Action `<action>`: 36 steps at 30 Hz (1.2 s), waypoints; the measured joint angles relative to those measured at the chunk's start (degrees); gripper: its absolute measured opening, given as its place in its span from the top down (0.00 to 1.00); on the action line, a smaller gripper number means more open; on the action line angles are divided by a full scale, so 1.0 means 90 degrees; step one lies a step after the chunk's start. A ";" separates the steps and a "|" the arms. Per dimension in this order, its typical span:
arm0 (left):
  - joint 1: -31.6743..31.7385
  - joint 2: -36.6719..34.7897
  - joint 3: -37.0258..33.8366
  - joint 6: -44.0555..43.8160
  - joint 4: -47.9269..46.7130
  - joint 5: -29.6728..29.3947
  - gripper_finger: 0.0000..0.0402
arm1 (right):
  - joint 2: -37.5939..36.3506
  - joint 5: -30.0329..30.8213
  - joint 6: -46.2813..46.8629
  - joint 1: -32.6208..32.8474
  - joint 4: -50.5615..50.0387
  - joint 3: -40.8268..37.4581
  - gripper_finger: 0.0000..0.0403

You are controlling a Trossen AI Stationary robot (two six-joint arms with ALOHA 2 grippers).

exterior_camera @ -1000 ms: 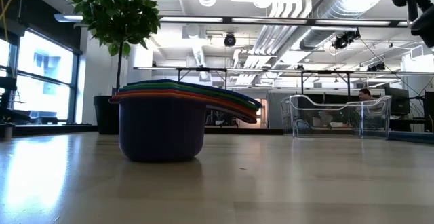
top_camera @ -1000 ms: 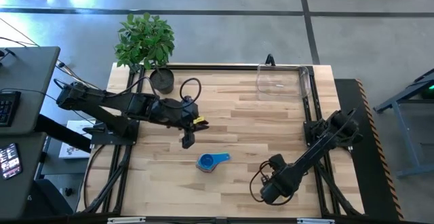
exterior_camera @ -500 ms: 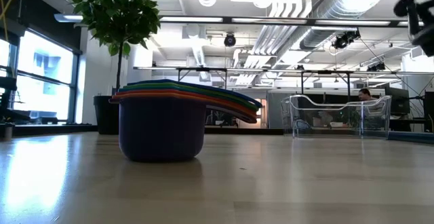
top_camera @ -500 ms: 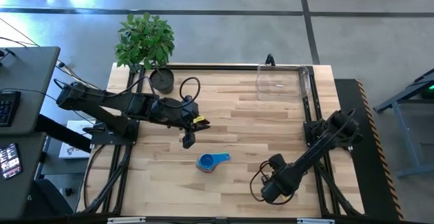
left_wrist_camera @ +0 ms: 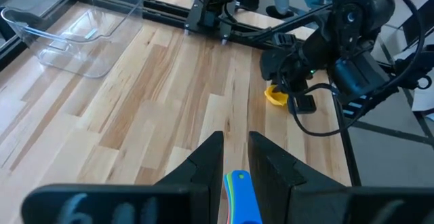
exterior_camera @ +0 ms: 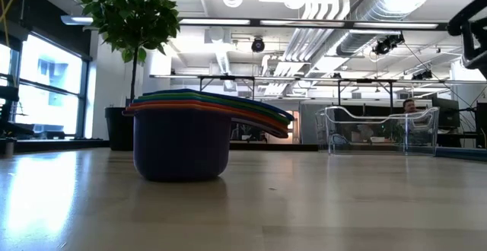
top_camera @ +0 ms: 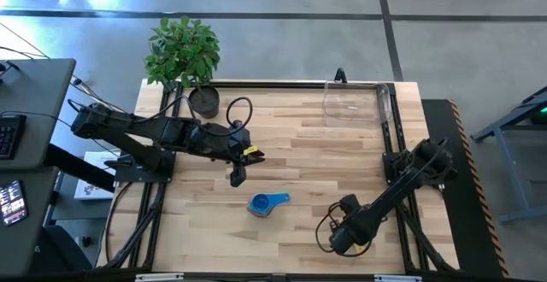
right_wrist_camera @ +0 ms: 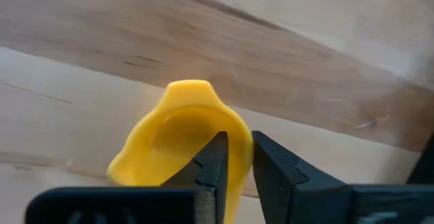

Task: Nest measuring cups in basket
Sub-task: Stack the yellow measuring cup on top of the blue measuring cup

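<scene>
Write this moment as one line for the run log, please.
right gripper: closing on yellow cup | left gripper: slightly open, empty, near cup stack | basket: empty

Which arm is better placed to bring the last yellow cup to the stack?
Right: the right gripper is already closing on the yellow cup. The left gripper hangs empty above the nested stack.

nested cups (top_camera: 263,203) mid-table, clear basket (top_camera: 352,102) far corner
</scene>
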 joint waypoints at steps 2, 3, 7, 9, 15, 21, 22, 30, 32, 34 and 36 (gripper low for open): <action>0.0000 0.0000 0.0000 0.0002 -0.0005 0.0000 0.85 | -0.0024 -0.0100 0.0045 -0.0002 0.0259 -0.0146 0.90; 0.0000 0.0000 0.0000 0.0002 -0.0014 0.0000 0.85 | -0.0044 -0.0145 0.0045 -0.0003 0.0349 -0.0212 0.93; 0.0000 0.0000 0.0000 0.0002 -0.0075 0.0021 0.85 | -0.0039 -0.0212 0.0047 -0.0002 0.0385 -0.0186 0.98; 0.0000 0.0000 0.0000 0.0002 -0.0120 0.0074 0.85 | -0.0011 -0.0215 0.0031 -0.0006 0.0195 -0.0054 0.98; -0.0007 0.0000 0.0000 0.0005 -0.0365 0.0231 0.85 | 0.0017 -0.0118 -0.0174 -0.0127 -0.0188 0.0335 1.00; -0.0010 -0.0012 0.0000 0.0007 -0.0578 0.0572 0.85 | 0.0017 0.0256 -0.0400 -0.0351 -0.0435 0.0806 1.00; -0.0010 -0.0012 0.0000 0.0007 -0.0591 0.0642 0.85 | 0.0017 0.0349 -0.0485 -0.0398 -0.0502 0.0910 1.00; -0.0044 -0.0015 0.0000 0.0001 -0.0696 0.1086 0.85 | 0.0017 0.1080 -0.1695 -0.1062 -0.1241 0.1877 1.00; -0.0058 -0.0040 0.0000 -0.0022 -0.0842 0.1078 0.85 | 0.0015 0.1248 -0.2201 -0.1285 -0.1396 0.2112 1.00; -0.0058 -0.0071 0.0000 -0.0172 -0.0903 0.1055 0.85 | 0.0015 0.1389 -0.2767 -0.1533 -0.1538 0.2338 1.00; -0.0058 -0.0099 0.0002 -0.0325 -0.0940 0.1034 0.85 | 0.0015 0.1478 -0.3451 -0.1801 -0.1620 0.2543 1.00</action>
